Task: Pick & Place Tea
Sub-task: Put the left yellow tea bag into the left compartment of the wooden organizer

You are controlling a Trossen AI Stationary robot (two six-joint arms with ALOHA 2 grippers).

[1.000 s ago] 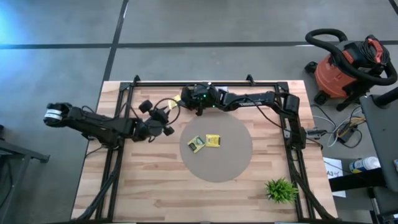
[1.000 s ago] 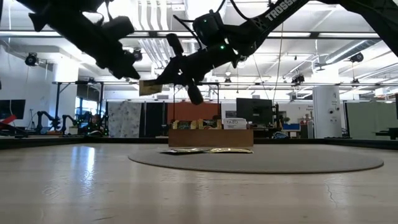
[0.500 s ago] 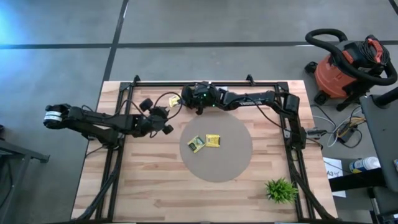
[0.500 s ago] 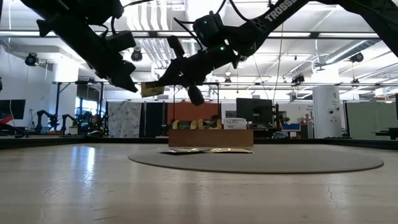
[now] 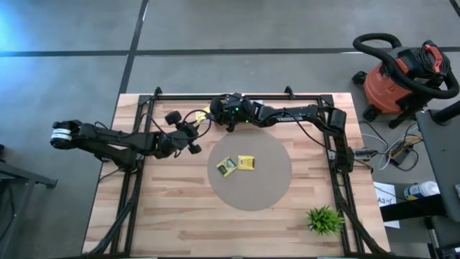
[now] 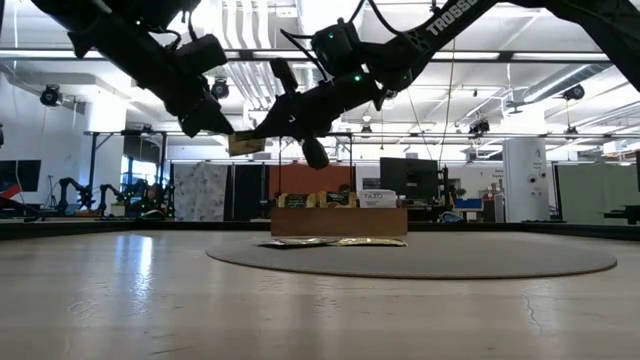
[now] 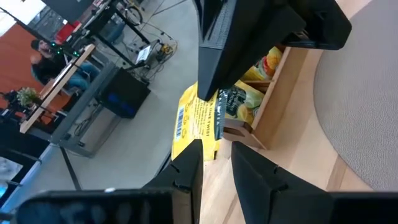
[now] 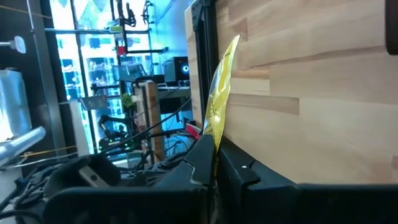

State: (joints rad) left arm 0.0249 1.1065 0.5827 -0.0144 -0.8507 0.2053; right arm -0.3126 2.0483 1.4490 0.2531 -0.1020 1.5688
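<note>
A small flat yellow tea-bag packet (image 7: 198,122) is held in the air above the far edge of the pale wooden table (image 5: 172,216), pinched by one edge between the closed fingers of the right gripper (image 8: 216,163), near the brown wooden divided tray (image 7: 268,106) from which more yellow packets can be seen protruding. The left gripper (image 7: 216,167) is positioned just beside the free edge of the same packet, its fingers partly parted and set astride that edge; whether the packet is actually touched by them cannot be told, and no firm pinch is shown. Two further packets, a yellow-green one (image 5: 227,166) and a yellow one (image 5: 246,162), are lying side by side on the round grey-brown mat (image 5: 266,187) at the table's middle. A hand-over between the two arms appears to be in hand, and this is where trouble is most likely. If the right fingers are opened before the left ones have closed fully, the thin packet could slip and flutter to the table or beyond its far edge. If both grippers pull while clamped, the paper could be torn or creased. As only a narrow margin is offered to the left fingers, a slight misalignment could cause them to close on nothing or knock the packet askew.
</note>
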